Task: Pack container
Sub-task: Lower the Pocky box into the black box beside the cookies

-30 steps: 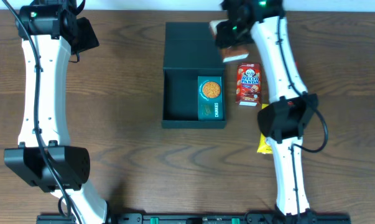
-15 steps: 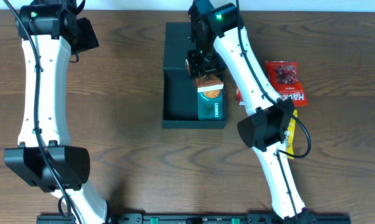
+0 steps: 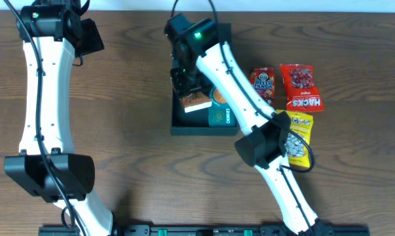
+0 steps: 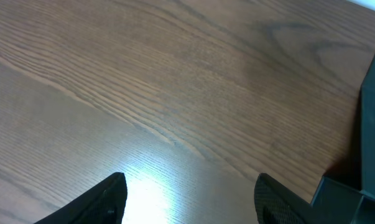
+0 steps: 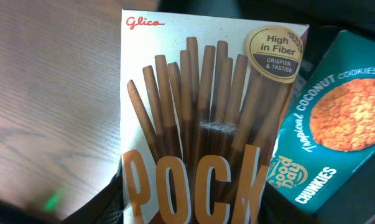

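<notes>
The left arm stands along the left side of the wooden table (image 3: 131,131). Its left gripper (image 4: 190,186) hangs over bare wood with the jaws spread wide and nothing between them; in the left wrist view a corner of the dark box shows at the right edge.

Near the middle of the table sits the container (image 3: 204,130), a dark teal-black square box with its flap lid laid open at the far side. The right arm reaches across it, and the right gripper (image 3: 188,86) is over its left half, clamped on a white Pocky box (image 5: 193,124) that tilts above the box floor. Just beside it, in the right half of the container, lies a teal Tropical Coconut Cookies box (image 5: 336,124), face up.

To the right of the container, on the table, lie a red Hello Panda pack (image 3: 263,85), a red Hacks bag (image 3: 300,88) just beside it, and a yellow pack (image 3: 302,124) partly hidden by the arm.
</notes>
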Controlling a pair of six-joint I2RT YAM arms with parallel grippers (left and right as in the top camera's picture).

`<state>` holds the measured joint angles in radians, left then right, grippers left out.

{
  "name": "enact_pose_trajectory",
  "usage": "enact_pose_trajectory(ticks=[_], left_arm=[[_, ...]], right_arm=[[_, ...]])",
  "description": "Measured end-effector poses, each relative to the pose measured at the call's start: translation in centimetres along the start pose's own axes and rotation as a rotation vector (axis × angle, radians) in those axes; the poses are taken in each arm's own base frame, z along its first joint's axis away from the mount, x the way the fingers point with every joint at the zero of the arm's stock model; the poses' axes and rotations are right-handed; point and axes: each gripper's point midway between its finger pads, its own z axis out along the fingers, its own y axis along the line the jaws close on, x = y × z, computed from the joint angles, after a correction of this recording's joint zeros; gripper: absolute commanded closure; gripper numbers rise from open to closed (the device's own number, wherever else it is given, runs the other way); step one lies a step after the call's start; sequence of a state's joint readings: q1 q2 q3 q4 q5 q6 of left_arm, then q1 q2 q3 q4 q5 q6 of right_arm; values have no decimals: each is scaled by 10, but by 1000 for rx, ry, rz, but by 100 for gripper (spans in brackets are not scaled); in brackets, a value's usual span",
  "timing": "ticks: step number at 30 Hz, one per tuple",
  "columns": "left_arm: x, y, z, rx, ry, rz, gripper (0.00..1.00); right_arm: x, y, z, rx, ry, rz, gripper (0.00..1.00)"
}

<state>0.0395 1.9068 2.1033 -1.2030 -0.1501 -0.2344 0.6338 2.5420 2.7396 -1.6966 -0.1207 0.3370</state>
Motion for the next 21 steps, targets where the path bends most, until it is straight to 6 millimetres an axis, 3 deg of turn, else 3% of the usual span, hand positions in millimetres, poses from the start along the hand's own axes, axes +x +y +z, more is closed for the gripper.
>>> enact_pose_trajectory(ticks=[7, 13, 16, 19, 21], left_arm=[[0, 0, 0, 0, 0, 0, 33], [0, 0, 0, 0, 0, 0, 33], [0, 0, 0, 0, 0, 0, 33], [0, 0, 0, 1, 0, 0, 33], [0, 0, 0, 0, 0, 0, 33]], right_arm=[[6, -6, 10, 74, 22, 5, 55], [18, -16, 33, 116, 95, 68, 62], [11, -15, 39, 110, 70, 97, 46], [2, -12, 40, 97, 35, 117, 19], [-1, -11, 40, 92, 21, 125, 11]])
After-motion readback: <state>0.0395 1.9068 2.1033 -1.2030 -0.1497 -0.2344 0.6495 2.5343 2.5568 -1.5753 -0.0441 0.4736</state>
